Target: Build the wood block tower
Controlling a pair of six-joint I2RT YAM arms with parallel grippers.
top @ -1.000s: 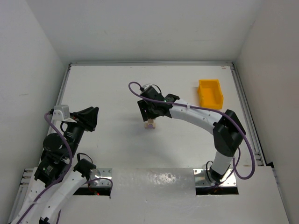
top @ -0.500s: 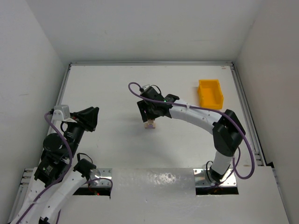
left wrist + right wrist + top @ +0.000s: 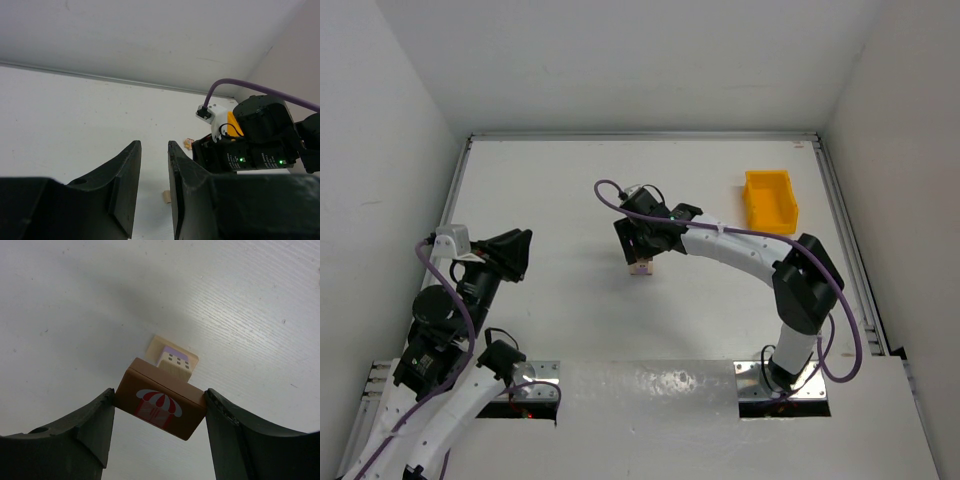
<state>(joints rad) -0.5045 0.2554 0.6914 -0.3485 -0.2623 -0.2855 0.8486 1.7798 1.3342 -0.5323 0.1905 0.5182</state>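
My right gripper [image 3: 159,394] is shut on a dark brown block [image 3: 161,405] painted with a red-and-white awning, one finger pressing on each end. Just beneath it is a pale block with a purple roof [image 3: 173,362], standing on a flat tan block [image 3: 159,346] on the table. From above, this small stack [image 3: 640,267] sits mid-table, partly hidden under the right gripper [image 3: 640,245]. My left gripper [image 3: 153,145] is raised at the left [image 3: 515,252], open by a narrow gap with nothing in it. Past its fingers a tan block [image 3: 165,196] lies on the table.
A yellow bin [image 3: 770,200] stands at the back right, and the right wrist partly covers the bin [image 3: 233,125] in the left wrist view. A small orange piece [image 3: 188,143] lies beside the right wrist. White walls and a metal rail [image 3: 640,136] enclose the table.
The right gripper has edged very slightly left over the stack, still gripping the brown block. The left arm has not moved.
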